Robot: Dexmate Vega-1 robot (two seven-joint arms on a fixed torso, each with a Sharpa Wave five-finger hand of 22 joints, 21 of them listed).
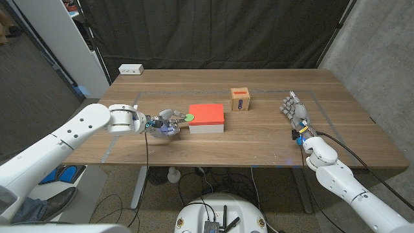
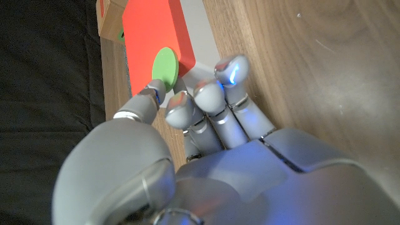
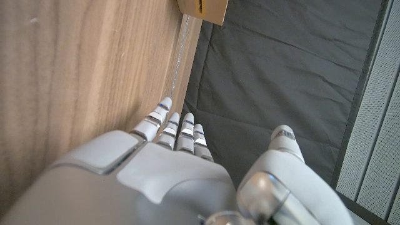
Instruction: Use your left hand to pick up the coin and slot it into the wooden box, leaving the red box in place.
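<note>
A flat, smooth red box point(image 1: 206, 115) with a pale grey side sits mid-tabletop point(image 1: 259, 139) on warm wood grain, and a round, flat green coin point(image 1: 189, 117) rests at its left edge. The left hand point(image 1: 164, 123) (glossy grey, fingers curled toward the box) has its fingertips point(image 2: 181, 107) at the coin; whether it grips it I cannot tell. Just behind and right of the red box stands a small wooden box point(image 1: 240, 99); well to its right the right hand point(image 1: 294, 111) stands with fingers apart, empty, before dark curtains point(image 1: 213, 32).

Head view looks down over the table point(image 1: 259, 139); both wrist views sit close, seemingly sharing the wooden box point(image 2: 107, 19).
</note>
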